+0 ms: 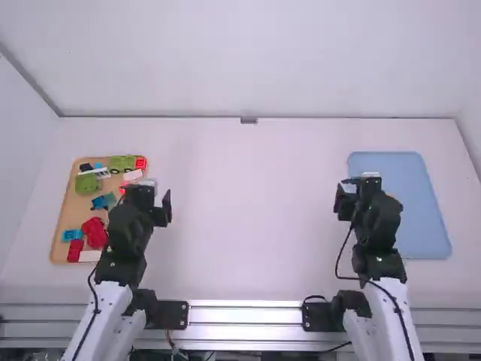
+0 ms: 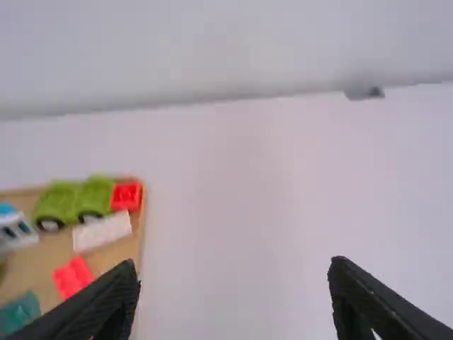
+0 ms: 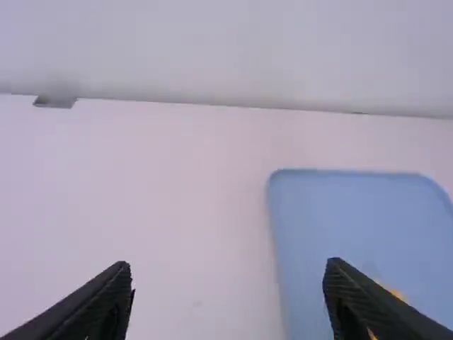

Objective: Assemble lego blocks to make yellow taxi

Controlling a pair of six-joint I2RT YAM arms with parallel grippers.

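- Rises at the back as a plain white wall [image 1: 240, 60].
- Closes in at the left as a white side wall [image 1: 22, 143], edged by a slanting grey strip [image 1: 31, 81].
- Spreads below as a smooth white table [image 1: 255, 210].
- Bears a small grey fitting [image 1: 249, 120] midway along the far edge.
- Ends nearest in silvery metal rails [image 1: 244, 316].
- Looks softly, evenly lit.

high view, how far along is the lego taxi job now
No building looks done for certain: the yellow-orange pieces on the blue tray are partly hidden, so I cannot tell whether any are joined. In hand: nothing; the left gripper and right gripper are both open and empty. Left: probably most or all of the taxi assembly.
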